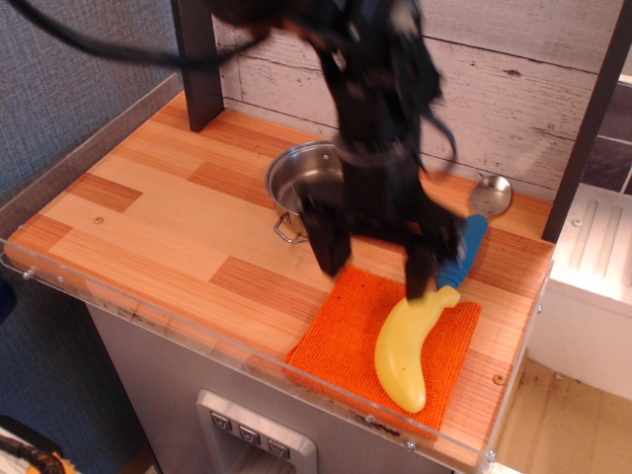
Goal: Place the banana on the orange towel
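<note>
Fingers (330, 254) spread wide, empty, above banana (405, 346) on orange towel (346, 331).

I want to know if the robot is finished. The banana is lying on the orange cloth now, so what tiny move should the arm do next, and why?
Probably lift straight up and away. The banana lies flat on the orange towel, and the gripper is open above it, holding nothing. One finger sits close to the banana's tip, so rising rather than sliding sideways should avoid nudging it.

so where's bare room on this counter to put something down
The wide wooden stretch left of the pot, out to the left edge, is bare. The right end is crowded: towel with banana, open gripper above, blue object behind.
</note>
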Tool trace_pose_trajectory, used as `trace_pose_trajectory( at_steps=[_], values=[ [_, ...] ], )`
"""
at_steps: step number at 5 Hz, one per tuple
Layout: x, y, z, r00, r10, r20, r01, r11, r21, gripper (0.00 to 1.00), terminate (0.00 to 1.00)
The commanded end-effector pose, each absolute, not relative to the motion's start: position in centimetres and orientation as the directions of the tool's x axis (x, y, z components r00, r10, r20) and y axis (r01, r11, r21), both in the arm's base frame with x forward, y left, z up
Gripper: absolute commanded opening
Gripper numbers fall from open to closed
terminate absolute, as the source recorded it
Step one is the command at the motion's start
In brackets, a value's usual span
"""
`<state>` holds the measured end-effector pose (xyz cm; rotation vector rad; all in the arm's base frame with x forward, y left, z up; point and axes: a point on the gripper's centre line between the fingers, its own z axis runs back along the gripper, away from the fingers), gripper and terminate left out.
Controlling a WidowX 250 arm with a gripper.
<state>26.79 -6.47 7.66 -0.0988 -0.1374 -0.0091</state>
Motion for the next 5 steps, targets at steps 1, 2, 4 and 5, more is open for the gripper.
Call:
trace_pose_trajectory(
  at_steps=[1, 2, 4, 5],
  values=[
    [29.36, 0.29, 12.39, 0.974, 0.079, 0.213, -0.055, 0.992, -0.114, 1.0, 0.0],
    [29.99, 0.63, 12.17, 0.981, 0.02, 0.191, -0.004, 0.996, -0.086, 1.0, 0.0],
    [29.85, 0.6, 12.32, 0.987, -0.069, 0.144, 0.07, 0.998, 0.0, 1.0, 0.0],
    [29.85, 0.6, 12.32, 0.987, -0.069, 0.144, 0.07, 0.998, 0.0, 1.0, 1.0]
  ],
)
